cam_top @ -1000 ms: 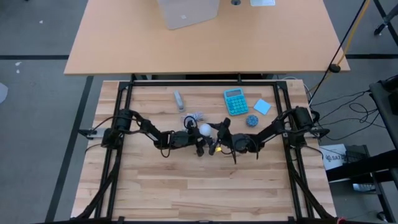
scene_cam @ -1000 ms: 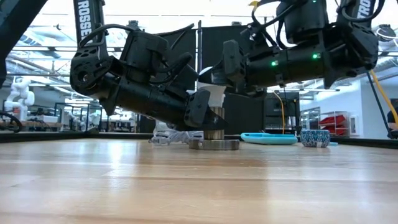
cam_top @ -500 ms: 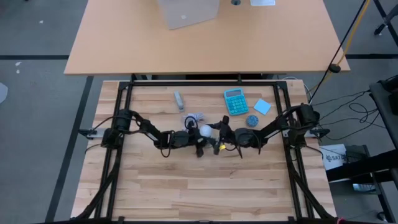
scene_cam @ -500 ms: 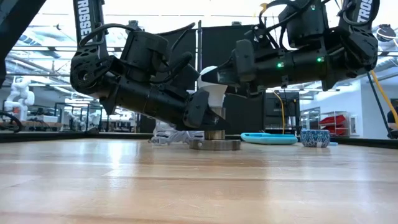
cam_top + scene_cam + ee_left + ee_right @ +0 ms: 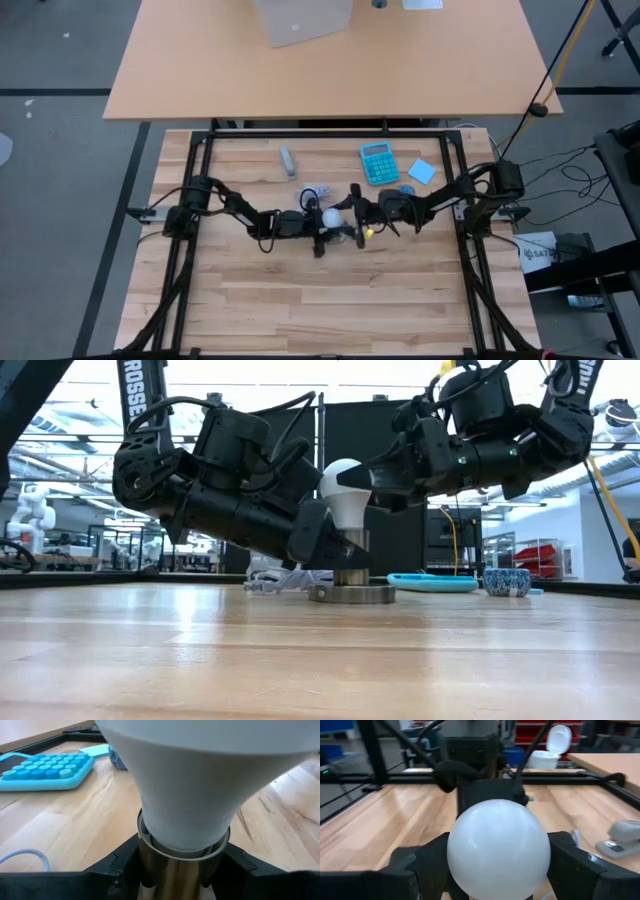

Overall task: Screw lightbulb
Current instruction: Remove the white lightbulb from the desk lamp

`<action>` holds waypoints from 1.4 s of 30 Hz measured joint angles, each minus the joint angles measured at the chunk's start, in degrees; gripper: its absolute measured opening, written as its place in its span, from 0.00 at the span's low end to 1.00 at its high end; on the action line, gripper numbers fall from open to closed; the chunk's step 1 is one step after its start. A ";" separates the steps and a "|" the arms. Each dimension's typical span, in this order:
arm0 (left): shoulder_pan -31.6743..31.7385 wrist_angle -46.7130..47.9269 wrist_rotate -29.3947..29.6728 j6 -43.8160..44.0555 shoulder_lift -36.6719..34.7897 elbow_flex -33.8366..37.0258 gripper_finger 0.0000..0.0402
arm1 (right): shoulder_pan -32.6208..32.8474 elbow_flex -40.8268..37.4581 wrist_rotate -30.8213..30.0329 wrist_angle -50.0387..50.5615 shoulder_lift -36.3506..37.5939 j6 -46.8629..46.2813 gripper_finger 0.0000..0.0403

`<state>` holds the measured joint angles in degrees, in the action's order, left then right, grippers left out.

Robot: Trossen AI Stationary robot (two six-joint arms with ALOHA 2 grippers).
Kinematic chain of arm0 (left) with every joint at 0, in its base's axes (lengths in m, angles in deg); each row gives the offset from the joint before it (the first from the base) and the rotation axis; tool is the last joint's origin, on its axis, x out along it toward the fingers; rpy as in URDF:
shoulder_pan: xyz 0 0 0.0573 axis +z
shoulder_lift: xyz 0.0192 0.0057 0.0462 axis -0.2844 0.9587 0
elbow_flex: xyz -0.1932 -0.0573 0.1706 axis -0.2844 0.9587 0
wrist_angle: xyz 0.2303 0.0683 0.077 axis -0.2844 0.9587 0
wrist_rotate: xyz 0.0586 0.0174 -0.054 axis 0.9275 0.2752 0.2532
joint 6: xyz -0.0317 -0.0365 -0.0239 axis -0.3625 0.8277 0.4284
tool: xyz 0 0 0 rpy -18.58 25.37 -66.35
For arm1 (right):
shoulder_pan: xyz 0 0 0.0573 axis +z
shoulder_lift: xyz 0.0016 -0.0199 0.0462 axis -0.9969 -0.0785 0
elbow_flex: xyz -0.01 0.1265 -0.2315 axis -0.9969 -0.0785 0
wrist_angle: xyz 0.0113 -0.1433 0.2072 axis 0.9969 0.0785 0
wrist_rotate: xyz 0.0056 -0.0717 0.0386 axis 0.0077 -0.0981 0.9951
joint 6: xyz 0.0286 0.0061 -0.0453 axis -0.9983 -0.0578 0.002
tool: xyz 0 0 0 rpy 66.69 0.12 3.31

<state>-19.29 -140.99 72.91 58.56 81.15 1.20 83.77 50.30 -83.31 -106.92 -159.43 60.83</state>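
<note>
At the centre of the worktop [image 5: 300, 300] we find both sets of fingers on one job. The left gripper [image 5: 181, 870] has its fingers [image 5: 112, 870] closed on the metal socket [image 5: 177, 875], one on each side of its barrel. The right gripper [image 5: 499, 865] holds its fingers [image 5: 575, 865] around the round head of the lightbulb [image 5: 341, 495], one on each flank.

The lightbulb stands upright with its narrow end down in the socket, whose disc base [image 5: 352, 594] sits flat on the wood. So the socket is the one holder we see with something in it.

From the bulb, a white coiled cable [image 5: 315, 192] lies at about eleven o'clock, just beside the left gripper. A turquoise calculator [image 5: 378, 163] lies at one o'clock, with a pale blue notepad [image 5: 421, 171] to its three o'clock and a small patterned bowl [image 5: 506, 581] near them; its contents are hidden from us. A grey stapler [image 5: 288, 161] sits at eleven o'clock, farther off.

The left arm [image 5: 200, 480] carries white letters reading "ROSSE" on its upper link.
</note>
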 joint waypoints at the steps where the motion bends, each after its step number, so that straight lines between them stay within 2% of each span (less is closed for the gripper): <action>1: 0.00 -0.04 -0.29 -0.18 0.00 0.00 0.45 | -0.57 0.03 1.64 0.25 0.04 0.32 0.68; 8: 0.02 -0.70 -6.22 -0.36 0.02 0.00 0.45 | -4.15 0.21 15.50 0.78 0.04 1.29 0.69; 21: -0.02 -0.94 -10.67 0.54 0.08 0.10 0.45 | -7.46 6.12 29.55 10.50 -0.09 4.41 0.69; 25: -0.02 -1.01 -11.52 0.66 0.07 0.10 0.45 | -8.09 6.75 31.01 11.36 -0.09 4.99 0.69; 36: 0.02 -1.06 -11.69 1.17 0.09 0.07 0.45 | -8.60 6.96 29.61 14.48 1.61 4.99 0.70; 42: 0.37 -0.99 -12.08 1.77 0.09 0.00 0.45 | -8.73 7.25 27.05 14.35 5.10 6.28 0.79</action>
<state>-18.92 -141.98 60.83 60.34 81.24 1.19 75.04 57.55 -56.26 -92.57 -154.33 67.12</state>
